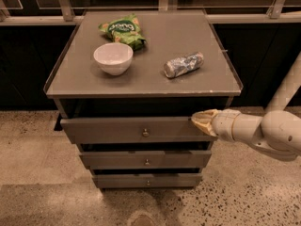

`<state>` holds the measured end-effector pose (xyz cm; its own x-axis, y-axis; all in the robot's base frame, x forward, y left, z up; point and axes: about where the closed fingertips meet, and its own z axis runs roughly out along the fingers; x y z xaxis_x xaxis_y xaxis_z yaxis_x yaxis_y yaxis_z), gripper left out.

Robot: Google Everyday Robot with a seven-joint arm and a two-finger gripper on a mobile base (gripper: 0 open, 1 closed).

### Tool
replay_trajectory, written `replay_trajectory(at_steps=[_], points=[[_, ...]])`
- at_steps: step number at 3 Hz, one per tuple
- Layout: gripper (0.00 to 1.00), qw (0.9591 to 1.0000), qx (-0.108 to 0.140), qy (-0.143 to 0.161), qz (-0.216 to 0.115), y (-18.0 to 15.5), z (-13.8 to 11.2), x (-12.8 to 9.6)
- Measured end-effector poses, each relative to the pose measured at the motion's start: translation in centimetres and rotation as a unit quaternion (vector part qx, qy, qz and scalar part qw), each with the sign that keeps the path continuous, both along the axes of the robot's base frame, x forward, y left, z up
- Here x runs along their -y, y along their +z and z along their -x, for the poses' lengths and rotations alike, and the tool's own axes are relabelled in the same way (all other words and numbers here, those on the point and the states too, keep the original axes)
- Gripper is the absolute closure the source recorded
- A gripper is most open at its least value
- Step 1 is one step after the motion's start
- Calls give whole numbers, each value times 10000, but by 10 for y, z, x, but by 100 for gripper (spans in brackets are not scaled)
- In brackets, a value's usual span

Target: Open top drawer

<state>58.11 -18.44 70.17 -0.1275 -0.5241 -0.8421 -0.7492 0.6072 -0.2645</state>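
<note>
The top drawer (117, 130) is the widest of three grey drawers under the grey cabinet top, with a small round metal knob (146, 133) at its centre. Its front stands a little forward of the cabinet frame, with a dark gap above it. My gripper (201, 120) comes in from the right on a white arm. Its pale tip lies against the right end of the top drawer's front, well to the right of the knob.
On the cabinet top (197, 86) stand a white bowl (113, 58), a green snack bag (123, 30) and a lying crushed can (183, 64). The middle drawer (146, 159) and the smallest drawer (147, 180) are below. A railing (235, 18) runs behind. The floor is speckled stone.
</note>
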Motion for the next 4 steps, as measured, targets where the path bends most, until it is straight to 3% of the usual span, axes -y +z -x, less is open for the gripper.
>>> replay_trajectory(at_steps=[2, 3, 4], points=[[100, 9990, 286, -301, 155, -13, -59, 3], [100, 9990, 286, -303, 158, -13, -59, 3], [100, 9991, -2, -145, 389, -25, -59, 0]])
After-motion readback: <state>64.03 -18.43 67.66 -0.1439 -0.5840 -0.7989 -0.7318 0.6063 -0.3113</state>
